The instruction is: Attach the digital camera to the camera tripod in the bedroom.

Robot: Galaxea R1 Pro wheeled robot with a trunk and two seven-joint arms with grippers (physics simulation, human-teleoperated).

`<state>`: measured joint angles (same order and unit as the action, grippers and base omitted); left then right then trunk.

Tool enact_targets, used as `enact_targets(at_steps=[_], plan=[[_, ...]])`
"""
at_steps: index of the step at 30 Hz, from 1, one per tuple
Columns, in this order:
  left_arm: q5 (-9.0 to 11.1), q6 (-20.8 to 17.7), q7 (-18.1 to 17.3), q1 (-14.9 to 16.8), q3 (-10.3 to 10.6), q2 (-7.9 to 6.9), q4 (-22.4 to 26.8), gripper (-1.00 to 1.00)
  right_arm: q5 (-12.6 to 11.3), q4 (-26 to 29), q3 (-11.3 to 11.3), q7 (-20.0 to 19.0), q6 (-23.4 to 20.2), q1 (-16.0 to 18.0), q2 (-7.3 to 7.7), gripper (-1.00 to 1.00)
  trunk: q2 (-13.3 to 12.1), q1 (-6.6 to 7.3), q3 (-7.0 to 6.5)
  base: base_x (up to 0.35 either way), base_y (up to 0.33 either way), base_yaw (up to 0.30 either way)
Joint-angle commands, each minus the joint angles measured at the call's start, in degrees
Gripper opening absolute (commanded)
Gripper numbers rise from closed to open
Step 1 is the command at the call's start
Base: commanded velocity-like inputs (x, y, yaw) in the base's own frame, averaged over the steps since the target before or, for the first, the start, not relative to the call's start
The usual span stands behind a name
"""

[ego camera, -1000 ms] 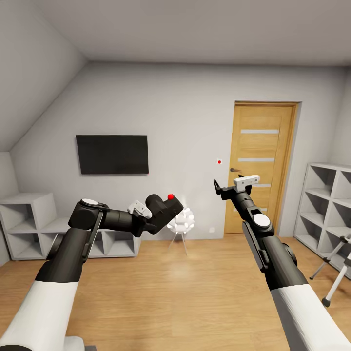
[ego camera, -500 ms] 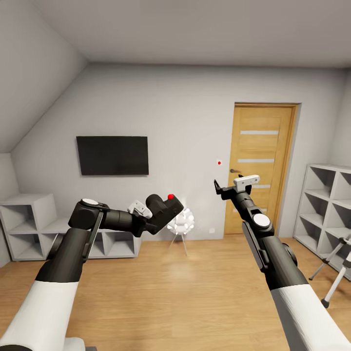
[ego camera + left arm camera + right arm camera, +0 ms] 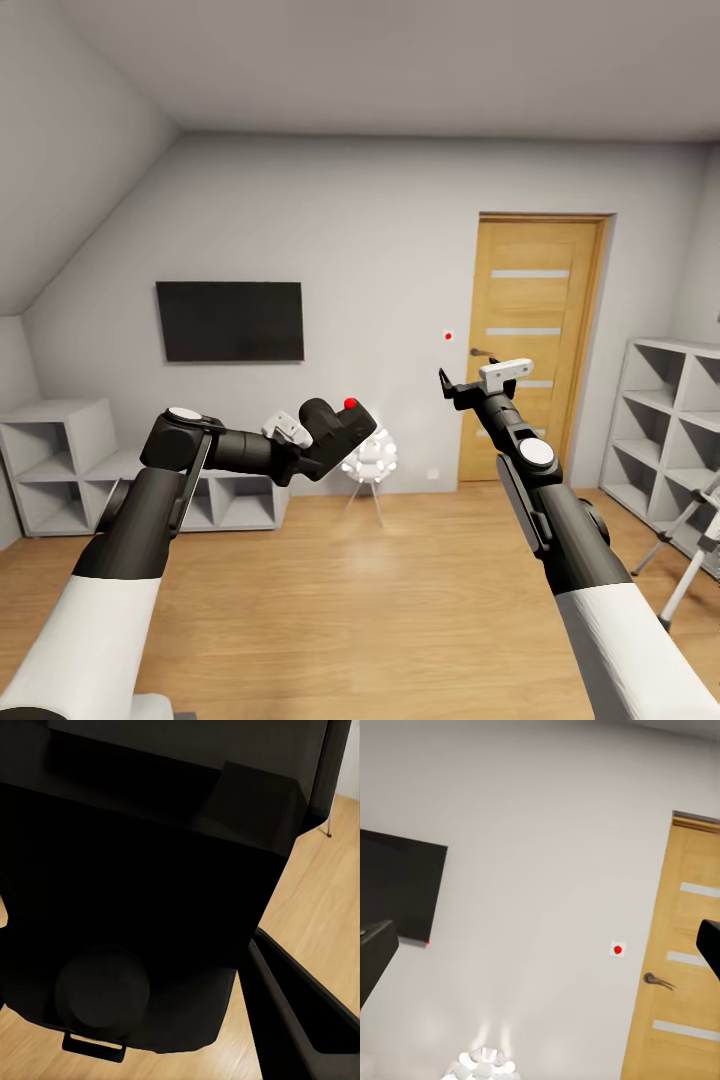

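Note:
My left gripper (image 3: 322,447) is shut on the digital camera (image 3: 336,432), a chunky black body with a red button on top, held at chest height in front of me. In the left wrist view the camera (image 3: 135,885) sits close against the lens, with one black finger (image 3: 300,1012) beside it. My right gripper (image 3: 449,384) is raised to the right and stands open with nothing in it; its two fingertips (image 3: 371,960) sit far apart in the right wrist view. The camera tripod (image 3: 686,592) shows as silver-grey legs at the far right edge, its head cut off.
An oak door (image 3: 535,340) with frosted strips is in the far wall. A black TV (image 3: 230,320) hangs at the left. White cube shelves stand at the left (image 3: 60,460) and right (image 3: 670,420). A white ball-cluster lamp (image 3: 368,462) stands on the wood floor (image 3: 350,610).
The head view has crept very slightly. Both arms hold the same pose, and the camera stays in the left gripper.

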<state>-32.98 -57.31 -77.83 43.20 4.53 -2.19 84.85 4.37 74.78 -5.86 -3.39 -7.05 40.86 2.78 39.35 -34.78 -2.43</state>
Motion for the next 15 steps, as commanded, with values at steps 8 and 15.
enact_targets(at_steps=[8,15], plan=[[-0.59,-0.52,-0.75,0.04,0.04,-0.01,0.05,-1.00,0.46,0.08,-0.03,-0.13,-0.35,0.01,0.03,1.00,-3.20,1.75,-1.42,0.000,-0.116,0.000],[-0.59,-0.53,-0.75,0.04,0.01,0.00,0.05,-1.00,0.46,0.08,-0.03,-0.13,-0.35,0.01,0.03,1.00,-6.00,3.28,-2.68,0.000,-0.052,0.000]])
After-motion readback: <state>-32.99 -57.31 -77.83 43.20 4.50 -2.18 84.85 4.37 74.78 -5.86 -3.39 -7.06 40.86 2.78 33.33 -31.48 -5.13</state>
